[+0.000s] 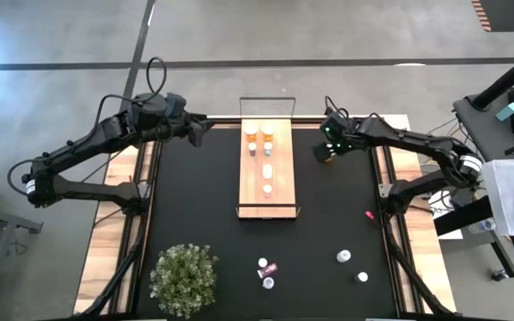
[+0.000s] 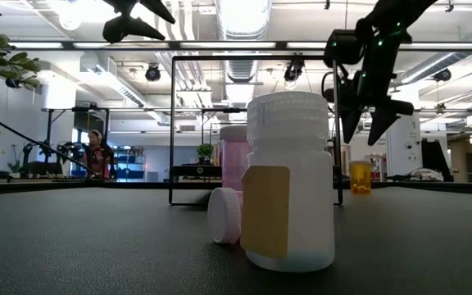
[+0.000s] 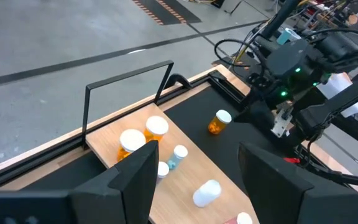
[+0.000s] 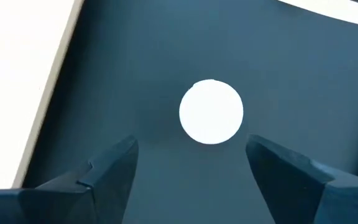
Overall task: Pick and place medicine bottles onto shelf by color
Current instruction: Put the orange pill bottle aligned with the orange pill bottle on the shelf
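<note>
The right pincer [image 4: 191, 165] hung spread wide, empty, above an upright orange bottle [image 3: 218, 122]; its wrist view showed only the white cap [image 4: 211, 112].

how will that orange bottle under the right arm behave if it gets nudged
The orange bottle stands upright on the black mat, so a high push would likely tip it. Being round, it would probably roll once down. It looks small and plastic, likely light; the right gripper fingers stand open above it.

Wide bare black mat [image 1: 194, 205] fills the frame's centre, either side of the wooden shelf [image 1: 267, 192]. Obstacles: a plant [image 1: 184, 276] at lower left, loose bottles [image 1: 266, 271] at bottom centre and lower right, an orange bottle [image 1: 327, 153] right of the shelf.
</note>
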You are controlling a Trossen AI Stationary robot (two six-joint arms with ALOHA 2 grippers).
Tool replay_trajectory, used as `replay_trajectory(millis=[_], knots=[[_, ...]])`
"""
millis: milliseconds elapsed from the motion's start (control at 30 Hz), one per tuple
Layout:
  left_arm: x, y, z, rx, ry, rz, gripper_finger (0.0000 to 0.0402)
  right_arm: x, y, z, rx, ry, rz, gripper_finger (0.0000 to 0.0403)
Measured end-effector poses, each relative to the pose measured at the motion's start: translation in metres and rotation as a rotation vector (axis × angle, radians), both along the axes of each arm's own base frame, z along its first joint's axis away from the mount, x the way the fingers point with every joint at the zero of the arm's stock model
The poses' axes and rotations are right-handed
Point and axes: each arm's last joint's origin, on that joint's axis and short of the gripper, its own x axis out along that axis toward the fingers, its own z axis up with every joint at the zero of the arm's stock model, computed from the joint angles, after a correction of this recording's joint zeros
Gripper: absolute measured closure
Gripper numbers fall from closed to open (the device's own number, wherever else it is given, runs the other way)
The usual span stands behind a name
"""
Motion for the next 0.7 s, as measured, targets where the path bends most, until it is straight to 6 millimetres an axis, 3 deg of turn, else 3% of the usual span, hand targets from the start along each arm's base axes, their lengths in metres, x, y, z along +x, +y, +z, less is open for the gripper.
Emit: replay_trajectory(millis=[700], knots=[[0.0, 0.0, -0.001, -0.005, 0.007, -0.005, 0.0199, 0.009, -0.024, -0.033, 0.023, 0.099, -0.006, 0.0115]])
